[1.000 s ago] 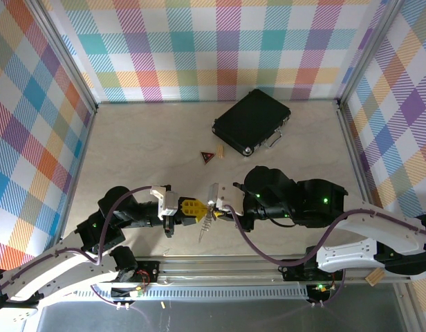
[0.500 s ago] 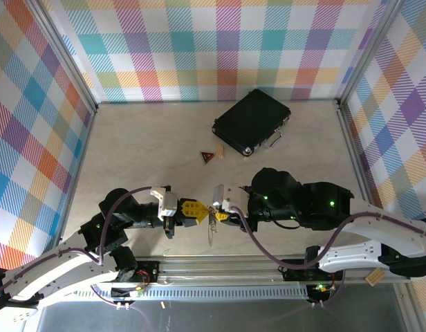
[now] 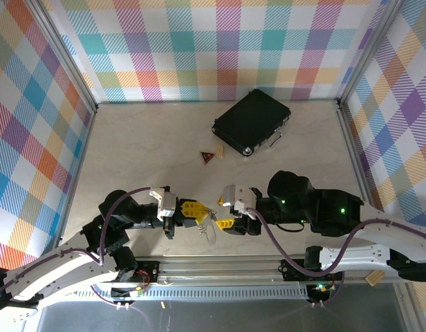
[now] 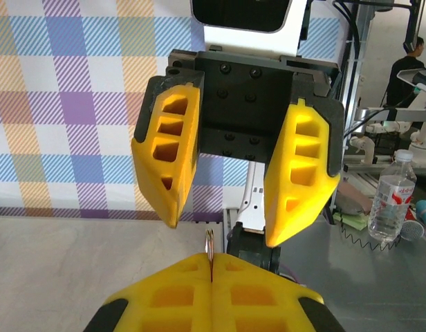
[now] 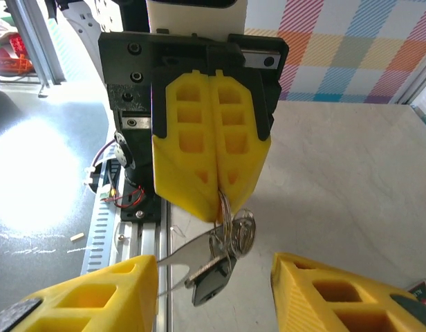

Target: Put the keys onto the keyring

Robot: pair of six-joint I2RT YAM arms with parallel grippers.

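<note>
At the near edge of the tabletop (image 3: 144, 152), the left claw (image 3: 198, 211) is clamped tight on the silvery keyring (image 5: 239, 227), which is pinched between its yellow fingertips (image 5: 199, 187). The keys (image 5: 211, 273), with a black head and silver blade, dangle just beneath the loop. Facing it and just apart, the right claw (image 3: 224, 212) stands with its jaws parted, holding nothing. Farther back lie a small red-and-black triangular tag (image 3: 207, 157) and, beyond it, a black case (image 3: 251, 122) near the plaid wall (image 3: 213, 48).
</note>
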